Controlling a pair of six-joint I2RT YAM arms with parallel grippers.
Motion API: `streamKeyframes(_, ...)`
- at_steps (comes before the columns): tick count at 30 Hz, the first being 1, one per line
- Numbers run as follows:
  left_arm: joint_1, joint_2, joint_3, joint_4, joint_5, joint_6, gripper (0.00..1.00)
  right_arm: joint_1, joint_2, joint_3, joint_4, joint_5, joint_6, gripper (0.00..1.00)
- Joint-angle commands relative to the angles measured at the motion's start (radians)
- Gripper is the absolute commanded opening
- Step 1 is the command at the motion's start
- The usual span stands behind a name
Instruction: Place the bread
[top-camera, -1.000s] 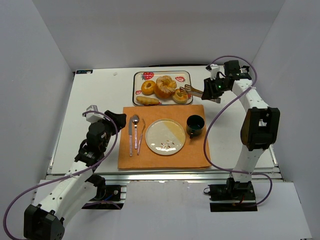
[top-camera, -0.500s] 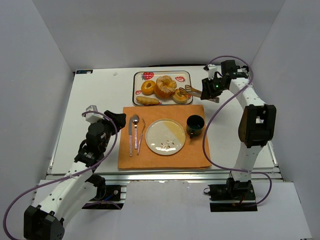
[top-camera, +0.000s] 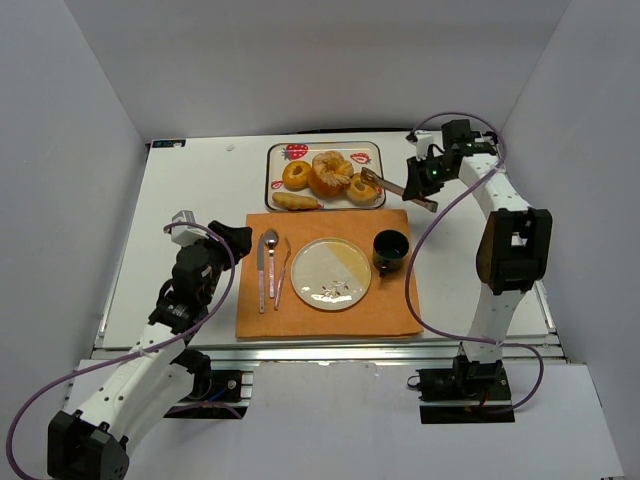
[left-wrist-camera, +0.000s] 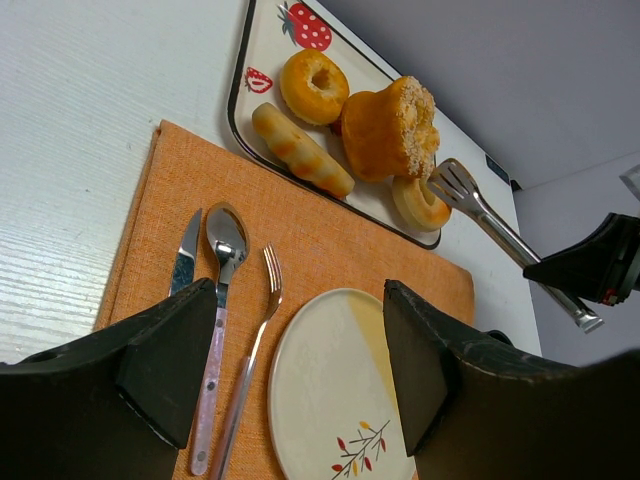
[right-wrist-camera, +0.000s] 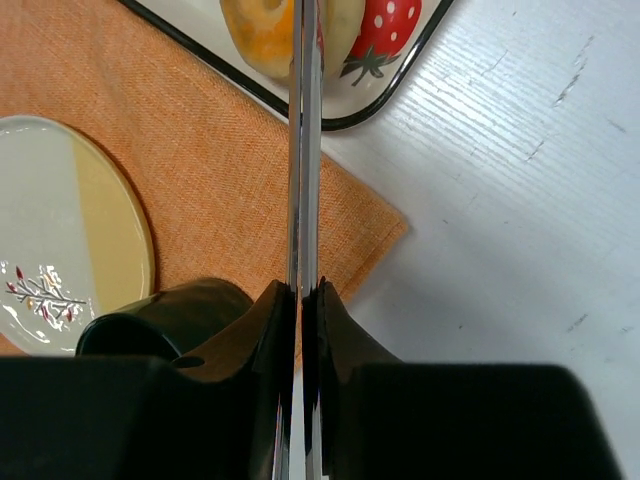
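1. Barely shifting since a second ago, the right arm is holding its tongs (top-camera: 398, 190) in from beyond the tray's right rim, so their tip is still hanging over the tray's right end.
2. Well apart from the tray on its near left, the left arm is staying put, with the left gripper (left-wrist-camera: 295, 340) spread wide and holding nothing.
3. Just near of the tray (top-camera: 375, 150), the orange placemat (top-camera: 250, 310) is lying flat and carrying the bare plate (top-camera: 331, 272), probably the bread's destination.
4. Inside the tray, four breads are sitting untouched; the small round bun (top-camera: 360, 190) at the right end is lying just beside the tong tip.
5. The right gripper (right-wrist-camera: 300, 295) is clamping the tong handles, pressing the blades nearly together, and they are not enclosing the bun.
6. Judging from this, the reach is finishing and the pick is not yet starting; the blades are needing to spread before straddling the bun.
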Motion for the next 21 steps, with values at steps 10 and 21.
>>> streamKeyframes(10,0.003,-0.014,0.025,0.007,-0.015,0.004,0.77,-0.019,-0.365,-0.106,0.022,-0.203,-0.095,0.03)
streamKeyframes(21,0.003,-0.017,0.013,0.010,-0.016,0.003,0.76,0.244,-0.650,-0.515,-0.014,-0.180,-0.244,0.03)
